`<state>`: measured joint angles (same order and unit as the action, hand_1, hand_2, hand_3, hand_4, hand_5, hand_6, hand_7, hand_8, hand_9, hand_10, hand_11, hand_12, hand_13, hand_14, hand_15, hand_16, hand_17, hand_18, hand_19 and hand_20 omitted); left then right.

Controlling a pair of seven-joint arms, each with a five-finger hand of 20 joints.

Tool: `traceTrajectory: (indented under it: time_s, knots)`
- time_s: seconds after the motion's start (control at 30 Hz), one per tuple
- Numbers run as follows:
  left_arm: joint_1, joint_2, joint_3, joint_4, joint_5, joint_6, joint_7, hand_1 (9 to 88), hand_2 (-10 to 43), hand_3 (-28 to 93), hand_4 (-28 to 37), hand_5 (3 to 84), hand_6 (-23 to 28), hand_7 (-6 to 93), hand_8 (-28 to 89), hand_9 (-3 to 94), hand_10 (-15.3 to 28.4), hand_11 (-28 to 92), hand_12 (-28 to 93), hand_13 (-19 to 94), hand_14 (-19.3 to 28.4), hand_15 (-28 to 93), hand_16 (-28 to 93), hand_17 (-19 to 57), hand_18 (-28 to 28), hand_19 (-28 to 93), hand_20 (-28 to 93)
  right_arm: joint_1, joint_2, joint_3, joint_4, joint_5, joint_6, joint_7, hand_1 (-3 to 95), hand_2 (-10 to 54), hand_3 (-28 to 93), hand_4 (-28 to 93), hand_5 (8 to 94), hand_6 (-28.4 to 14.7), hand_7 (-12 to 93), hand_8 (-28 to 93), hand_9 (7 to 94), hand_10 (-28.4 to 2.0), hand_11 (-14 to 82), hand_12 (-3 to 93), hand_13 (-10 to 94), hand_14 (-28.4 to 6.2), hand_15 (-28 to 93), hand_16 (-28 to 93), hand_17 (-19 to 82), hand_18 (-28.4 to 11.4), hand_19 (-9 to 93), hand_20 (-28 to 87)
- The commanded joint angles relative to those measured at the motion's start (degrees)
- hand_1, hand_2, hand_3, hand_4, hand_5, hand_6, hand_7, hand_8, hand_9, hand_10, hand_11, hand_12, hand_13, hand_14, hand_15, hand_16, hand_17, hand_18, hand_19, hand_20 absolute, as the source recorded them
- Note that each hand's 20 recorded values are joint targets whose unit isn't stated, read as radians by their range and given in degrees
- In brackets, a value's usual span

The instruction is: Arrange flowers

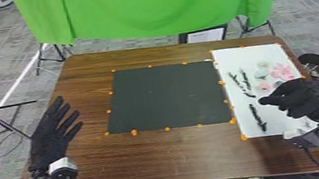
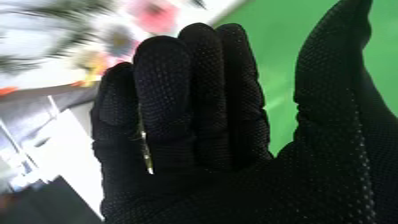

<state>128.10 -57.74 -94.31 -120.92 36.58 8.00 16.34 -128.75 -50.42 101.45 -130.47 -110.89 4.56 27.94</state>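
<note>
Above the white board [image 1: 232, 57], right robot hand [image 1: 293, 98] part open | left robot hand [image 1: 48, 138] wide | pink flowers [image 1: 284, 71] likely light, fragile; grasp likely-firmer dark stems [image 1: 258, 118]

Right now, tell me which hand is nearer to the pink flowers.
Right: the right hand is beside the pink flowers; the left hand is at the table's left edge, past the black mat.

White arms with black cables, black fabric gloves.
</note>
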Motion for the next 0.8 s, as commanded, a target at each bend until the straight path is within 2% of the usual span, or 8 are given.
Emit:
traceTrajectory:
  time_s: [0.03, 0.13, 0.17, 0.27, 0.4, 0.57, 0.8]
  knots:
    - [-0.35, 0.32, 0.25, 0.2, 0.1, -1.46, -1.18, 25.5, -5.9, 69, -25.2, 23.0, 2.5, 19.1, -10, 17.5, 10.1, 16, 19, 18, 14.7, 25, 4, -11.5, 22.7, 38, 10, -2.58, -0.87, -0.76, 0.53, -14.29, -2.93, 2.92, 28.7, -9.5, 62, -28, 55.9, -1.5, 35, -15, 63.2, -10.6, 46.1, 33.1, 60, -10.4, 70, 25, 26, -20.2, 77, 40]
    - [-0.21, 0.12, 0.17, 0.18, 0.45, -2.1, -1.78, 25.5, -5.9, 69, -25.1, 22.9, 2.5, 19.0, -10, 17.5, 10.1, 16, 19, 18, 14.9, 27, 3, -11.5, 22.7, 38, 10, -2.5, -0.97, -1.27, 0.95, -15.01, -3.59, 2.8, 23.4, -9.5, 68, -28, 51.2, -3.3, 34, -14, 56.0, -11.9, 48.6, 34.1, 56, -11.5, 71, 24, 25, -20.6, 77, 40]
    - [-0.08, 0.1, 0.21, 0.14, 0.42, -1.92, -1.72, 25.5, -5.9, 69, -25.1, 22.9, 2.5, 19.0, -10, 17.5, 10.1, 16, 19, 18, 14.9, 27, 3, -11.5, 22.7, 38, 10, -2.35, -1.03, -1.52, 1.05, -15.37, -4.23, 2.83, 22.1, -9.5, 70, -28, 50.7, -3.6, 34, -14, 55.0, -12.1, 48.9, 34.1, 55, -11.5, 71, 24, 25, -20.7, 77, 40]
    - [0.07, 0.01, 0.21, 0.11, 0.25, -1.35, -1.42, 25.6, -5.9, 68, -25.3, 22.9, 2.5, 18.9, -10, 17.5, 10.1, 16, 19, 18, 14.9, 28, 2, -11.5, 22.7, 38, 10, -1.18, -1.41, -2.35, 1.47, -15.85, -7.46, 3.53, 21.4, -9.5, 70, -28, 49.5, -3.7, 34, -14, 53.2, -12.4, 48.8, 33.9, 53, -11.7, 71, 23, 23, -21.0, 76, 40]
    - [0.57, -0.36, 0.11, -0.08, 0.32, -1.14, -1.07, 25.5, -5.7, 68, -25.2, 22.9, 2.5, 18.9, -10, 17.6, 10.1, 16, 19, 18, 14.9, 28, 2, -11.5, 22.7, 38, 10, -0.15, -1.71, -4.16, 2.59, -16.02, -8.45, 4.05, 20.9, -9.5, 71, -28, 48.2, -4.2, 33, -15, 51.5, -12.8, 48.4, 33.6, 51, -12.0, 71, 23, 22, -21.2, 75, 40]
    - [0.74, -0.5, 0.17, -0.09, 0.01, -0.82, -0.78, 25.5, -5.7, 68, -25.1, 22.9, 2.5, 19.0, -10, 17.7, 10.1, 16, 19, 18, 14.9, 28, 1, -11.5, 22.7, 38, 10, 0.99, -2.04, -5.62, 4.0, -16.97, -9.96, 4.47, 19.9, -9.5, 73, -28, 46.6, -7.8, 29, -13, 48.8, -13.8, 48.2, 33.2, 49, -12.0, 71, 21, 22, -21.2, 75, 40]
    - [0.54, -0.65, 0.06, -0.03, 0.06, -0.93, -1.05, 25.4, -5.6, 68, -25.0, 22.9, 2.5, 19.0, -10, 17.9, 10.1, 16, 19, 18, 14.8, 28, 1, -11.5, 22.7, 38, 10, 1.38, -1.88, -7.78, 4.17, -20.89, -13.4, 6.82, 18.9, -9.5, 77, -28, 46.9, -7.8, 29, -12, 48.9, -13.8, 48.8, 32.6, 49, -11.9, 71, 20, 22, -21.3, 74, 40]
